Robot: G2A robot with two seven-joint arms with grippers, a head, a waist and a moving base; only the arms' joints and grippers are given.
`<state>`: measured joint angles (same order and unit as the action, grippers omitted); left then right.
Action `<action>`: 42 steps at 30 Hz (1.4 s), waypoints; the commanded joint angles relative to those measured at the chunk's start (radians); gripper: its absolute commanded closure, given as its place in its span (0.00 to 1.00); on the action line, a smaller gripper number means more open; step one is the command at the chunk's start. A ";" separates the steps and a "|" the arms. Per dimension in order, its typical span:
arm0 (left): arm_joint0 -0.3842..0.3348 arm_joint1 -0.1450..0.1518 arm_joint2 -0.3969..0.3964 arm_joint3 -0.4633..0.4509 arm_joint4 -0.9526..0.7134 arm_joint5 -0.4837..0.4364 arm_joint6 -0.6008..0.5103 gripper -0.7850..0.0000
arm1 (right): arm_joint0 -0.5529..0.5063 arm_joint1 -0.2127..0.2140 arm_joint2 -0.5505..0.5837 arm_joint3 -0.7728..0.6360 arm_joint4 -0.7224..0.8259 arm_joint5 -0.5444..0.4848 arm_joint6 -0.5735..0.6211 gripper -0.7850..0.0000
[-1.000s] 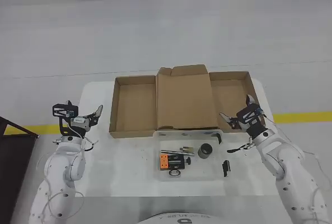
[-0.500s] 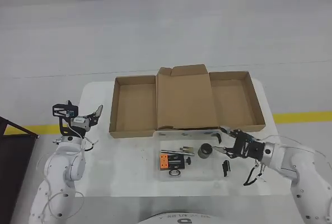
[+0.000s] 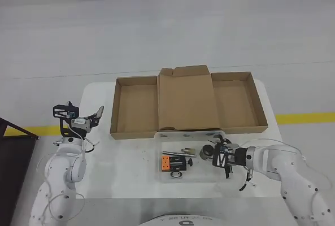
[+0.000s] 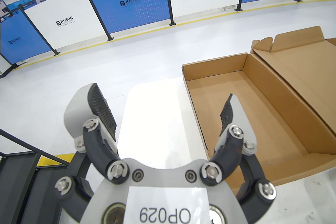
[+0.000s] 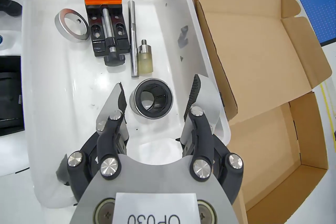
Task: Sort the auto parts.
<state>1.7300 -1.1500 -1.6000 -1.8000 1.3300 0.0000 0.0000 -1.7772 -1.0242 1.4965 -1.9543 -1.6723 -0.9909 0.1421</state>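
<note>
the right gripper [image 5: 157, 95] sits low in the white tray [image 5: 47, 83], fingers apart on either side of the bearing [image 5: 151, 100] and not clamped on it. the bearing lies on the tray floor, just beside the end of the rod [image 5: 133, 38] and the stud [image 5: 145, 58]. the vise [image 5: 105, 22] and ring [image 5: 71, 25] lie farther along. the left gripper [image 4: 162, 101] hovers over the table [image 4: 152, 117] edge beside the box [image 4: 262, 114], fingers spread.

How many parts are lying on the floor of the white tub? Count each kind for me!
Orange-and-black vise: 1
Silver ring: 1
Long steel rod: 1
Short stud: 1
Black-and-silver sleeve: 1
Total: 5
</note>
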 commanded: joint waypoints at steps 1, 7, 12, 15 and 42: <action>0.000 0.000 0.000 0.000 0.000 0.000 0.000 0.00 | 0.001 0.001 -0.010 0.001 -0.010 0.012 0.006 0.29; 0.000 0.000 0.000 0.000 0.000 0.000 0.000 0.00 | 0.016 0.003 -0.054 0.011 -0.056 0.035 0.037 0.25; 0.000 0.000 0.000 0.000 0.000 0.000 0.000 0.00 | 0.035 0.002 -0.091 0.029 -0.073 0.051 0.063 0.28; 0.000 0.000 0.000 0.000 0.000 0.000 0.000 0.00 | 0.049 0.002 -0.112 0.041 -0.078 0.055 0.078 0.31; 0.000 0.000 0.000 0.000 0.000 0.000 0.000 0.00 | 0.053 0.028 -0.014 0.063 0.090 -0.001 -0.037 1.00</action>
<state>1.7300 -1.1500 -1.6000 -1.8000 1.3300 0.0000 0.0000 -1.7154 -0.9991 1.4609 -1.8881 -1.5936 -0.9854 0.1305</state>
